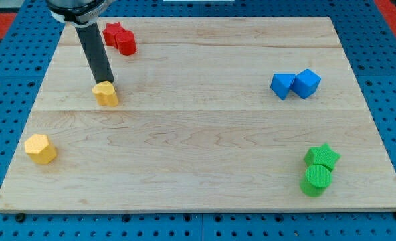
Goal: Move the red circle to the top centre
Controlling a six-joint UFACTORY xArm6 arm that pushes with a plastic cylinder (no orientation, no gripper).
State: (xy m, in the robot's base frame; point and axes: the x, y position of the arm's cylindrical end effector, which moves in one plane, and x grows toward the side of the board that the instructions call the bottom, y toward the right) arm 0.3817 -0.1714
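The red circle [126, 43] lies near the board's top left, touching a red star [113, 32] on its left. My tip [105, 82] sits below them, right at the top edge of a yellow block [106, 94]. The rod rises from the tip to the view's top left. The tip is apart from the red circle, about a block and a half's length below it and a little to its left.
A yellow hexagon [40, 148] lies at the lower left. A blue triangle [282, 86] and a blue cube [306, 83] touch at the right. A green star [322, 156] and a green circle [316, 180] sit at the lower right. The wooden board [205, 134] lies on a blue pegboard.
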